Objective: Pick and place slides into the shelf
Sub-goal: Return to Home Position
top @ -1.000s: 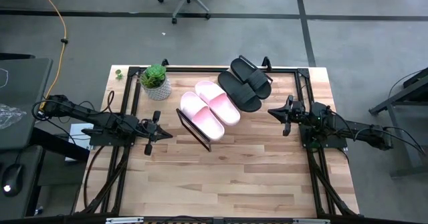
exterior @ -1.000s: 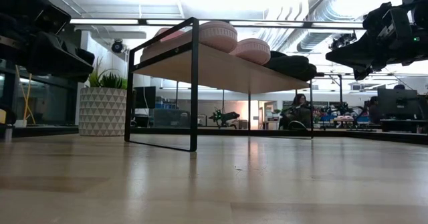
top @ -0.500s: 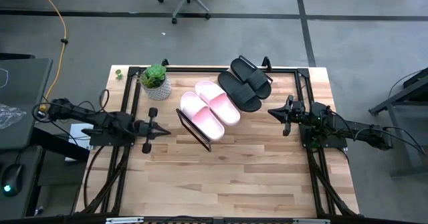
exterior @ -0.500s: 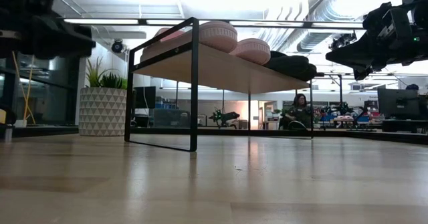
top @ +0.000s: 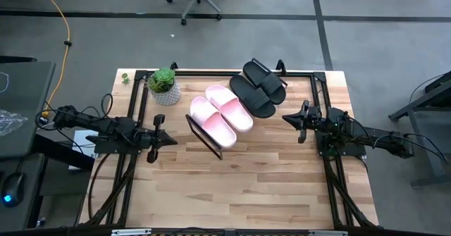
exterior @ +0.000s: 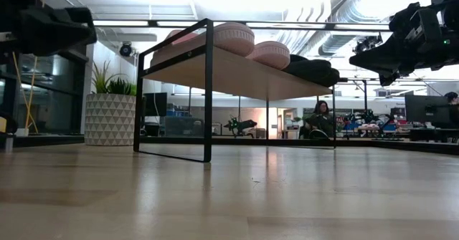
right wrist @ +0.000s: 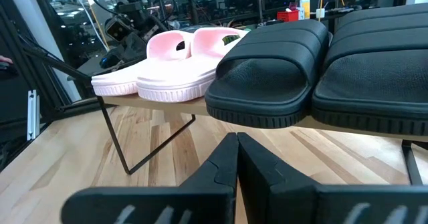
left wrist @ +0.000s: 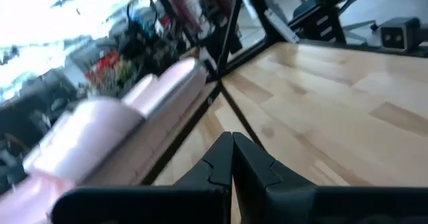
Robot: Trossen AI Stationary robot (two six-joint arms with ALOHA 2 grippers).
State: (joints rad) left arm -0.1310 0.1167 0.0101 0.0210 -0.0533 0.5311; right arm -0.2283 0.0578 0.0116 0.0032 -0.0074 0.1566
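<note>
Both pairs of slides lie sole-down on the slanted shelf (top: 204,136), the black pair's toes toward the table's near edge, the pink pair's toward its far edge. The pale pink pair (top: 220,113) is on its left half and the matte black pair (top: 257,88) on its right half. In the right wrist view the black slides (right wrist: 321,63) are close and the pink ones (right wrist: 180,60) farther off. My left gripper (top: 158,137) hovers left of the shelf, shut, fingers (left wrist: 232,158) pointing at the pink slides (left wrist: 127,117). My right gripper (top: 299,120) hovers right of the shelf, shut (right wrist: 236,150), and touches nothing.
A potted succulent (top: 163,84) in a patterned white pot stands at the table's far left corner, beside the shelf. Black frame rails run along the table's left, right and far edges. The near half of the wooden tabletop (top: 232,187) is bare. A person sits in the room beyond (exterior: 319,114).
My left gripper has risen a little and has turned about its own axis. It stays shut. The slides and the right arm have kept still.
</note>
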